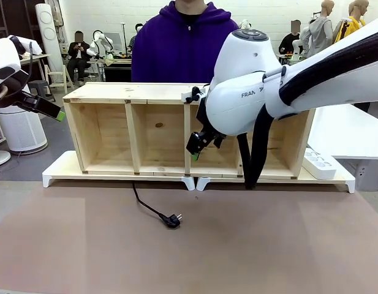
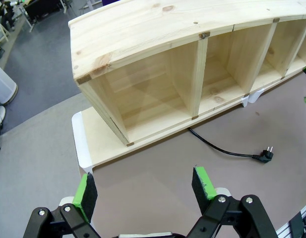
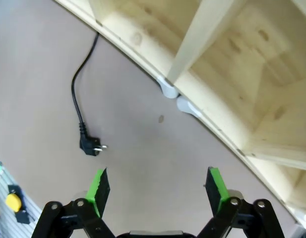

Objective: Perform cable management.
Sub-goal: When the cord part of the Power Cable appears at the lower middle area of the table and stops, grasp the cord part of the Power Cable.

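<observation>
**Hanging open above a loose black cord**

The left end effector point(image 2: 145, 191) is spread wide with nothing between its green pads point(image 2: 85, 190). It is raised off the brown table point(image 1: 250, 251) near the left end of the long pale pine shelf unit with open compartments point(image 1: 146, 92).

The right end effector point(image 3: 157, 186) is equally wide open and empty. In the front view it hangs in front of the shelf's middle divider, above the table.

The thin black power cable point(image 1: 149, 207) comes out from under the shelf's front edge, below the second compartment from the left. It curves across the table and ends in a small round black plug point(image 1: 172, 220), which lies flat with its two metal prongs showing. The plug is well apart from both end effectors.

The shelf stands on a flat pale wooden base board point(image 1: 57, 168). A white power strip point(image 1: 320, 164) rests at the board's right end; its markings are too small to read.

The only legible writing is grey lettering, "FRAN" point(image 1: 250, 94), on the right arm's white housing, cut off by a black hose. A person in a purple hooded top point(image 1: 182, 49) stands behind the shelf.
</observation>
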`<action>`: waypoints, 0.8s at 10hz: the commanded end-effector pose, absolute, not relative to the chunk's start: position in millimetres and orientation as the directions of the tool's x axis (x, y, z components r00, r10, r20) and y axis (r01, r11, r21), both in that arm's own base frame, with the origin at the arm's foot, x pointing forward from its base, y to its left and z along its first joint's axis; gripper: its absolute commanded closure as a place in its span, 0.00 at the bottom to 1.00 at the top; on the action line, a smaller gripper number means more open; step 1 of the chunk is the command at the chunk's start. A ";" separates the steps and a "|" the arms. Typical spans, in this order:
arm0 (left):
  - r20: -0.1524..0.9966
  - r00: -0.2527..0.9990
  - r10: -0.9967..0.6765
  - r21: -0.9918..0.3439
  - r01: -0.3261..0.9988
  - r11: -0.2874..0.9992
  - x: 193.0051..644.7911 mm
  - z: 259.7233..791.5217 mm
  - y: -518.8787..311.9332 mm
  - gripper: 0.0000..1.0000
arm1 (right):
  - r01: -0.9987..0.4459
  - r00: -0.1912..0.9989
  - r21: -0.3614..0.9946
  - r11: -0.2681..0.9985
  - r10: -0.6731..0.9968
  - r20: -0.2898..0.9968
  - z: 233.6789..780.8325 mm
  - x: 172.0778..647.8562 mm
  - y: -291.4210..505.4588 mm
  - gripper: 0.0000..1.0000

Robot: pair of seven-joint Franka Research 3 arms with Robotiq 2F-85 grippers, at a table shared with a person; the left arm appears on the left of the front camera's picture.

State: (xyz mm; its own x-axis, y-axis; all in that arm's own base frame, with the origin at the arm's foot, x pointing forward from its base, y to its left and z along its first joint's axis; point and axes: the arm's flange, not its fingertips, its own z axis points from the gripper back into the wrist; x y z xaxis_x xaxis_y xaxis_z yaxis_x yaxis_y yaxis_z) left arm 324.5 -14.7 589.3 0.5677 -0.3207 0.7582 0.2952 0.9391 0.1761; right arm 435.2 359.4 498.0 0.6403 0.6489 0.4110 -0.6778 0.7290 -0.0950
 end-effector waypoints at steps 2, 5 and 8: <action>0.760 0.574 -0.306 0.169 0.279 0.945 324.0 589.5 -15.4 0.00 | -0.697 0.615 -0.109 0.709 0.669 0.418 474.1 419.5 387.0 0.00; 0.760 0.574 -0.306 0.169 0.279 0.945 324.0 589.5 -15.4 0.00 | -0.756 0.568 -0.101 0.647 0.724 0.390 434.9 406.5 418.1 0.00; 0.760 0.574 -0.306 0.169 0.279 0.945 324.0 589.5 -15.4 0.00 | -0.778 0.547 -0.099 0.621 0.745 0.382 407.7 399.5 432.3 0.00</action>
State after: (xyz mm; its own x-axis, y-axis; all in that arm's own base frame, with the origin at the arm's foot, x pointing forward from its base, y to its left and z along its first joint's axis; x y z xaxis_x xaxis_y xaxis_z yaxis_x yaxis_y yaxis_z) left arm 324.5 -14.8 589.3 0.5678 -0.3209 0.7581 0.2951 0.9390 0.1764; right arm 402.0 428.4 414.6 0.5491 0.7470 0.3748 -0.7874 0.6127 -0.0675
